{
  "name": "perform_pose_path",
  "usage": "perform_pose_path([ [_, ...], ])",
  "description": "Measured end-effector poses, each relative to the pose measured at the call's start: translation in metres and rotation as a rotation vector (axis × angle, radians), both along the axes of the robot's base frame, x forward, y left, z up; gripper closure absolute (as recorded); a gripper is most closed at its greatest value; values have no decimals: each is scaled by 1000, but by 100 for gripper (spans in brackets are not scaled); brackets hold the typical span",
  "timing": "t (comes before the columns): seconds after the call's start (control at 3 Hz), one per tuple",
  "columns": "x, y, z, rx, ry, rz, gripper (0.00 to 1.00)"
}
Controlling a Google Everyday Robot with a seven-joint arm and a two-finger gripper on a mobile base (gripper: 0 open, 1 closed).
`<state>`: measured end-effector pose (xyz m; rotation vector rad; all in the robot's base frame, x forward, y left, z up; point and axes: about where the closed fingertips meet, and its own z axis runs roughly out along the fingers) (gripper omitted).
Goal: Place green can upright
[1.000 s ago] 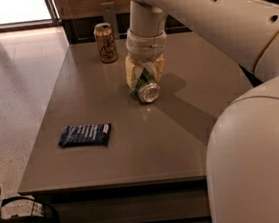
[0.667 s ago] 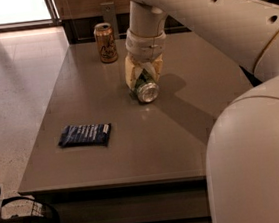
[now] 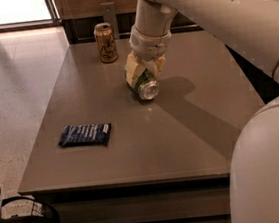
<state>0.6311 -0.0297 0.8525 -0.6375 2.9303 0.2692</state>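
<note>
The gripper (image 3: 145, 75), pale cream with yellowish fingers (image 3: 132, 73), sits toward twelve o'clock of the centre of the table (image 3: 149, 155), clasped on the green can (image 3: 144, 84) (dark green, near end shiny silver); the arm (image 3: 208, 10) is off-white with small dark dots. At eleven o'clock from it stands an orange-brown can (image 3: 105, 43) with dark scribbled print; at seven o'clock, a dark blue packet (image 3: 85, 135) with pale lettering; the table is plain grey-brown.

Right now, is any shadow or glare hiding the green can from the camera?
Camera view: the shadow of the arm crosses the table right of the green can, not over it; the can's silver end glints; the gripper, shut around it, is evenly lit; window glare sits far top left.
</note>
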Motion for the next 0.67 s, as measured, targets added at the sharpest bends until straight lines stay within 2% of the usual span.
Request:
perform_pose_path([
  [0.33, -11, -20, 41, 95, -185, 109, 100],
  [0.67, -15, -40, 71, 160, -328, 161, 100],
])
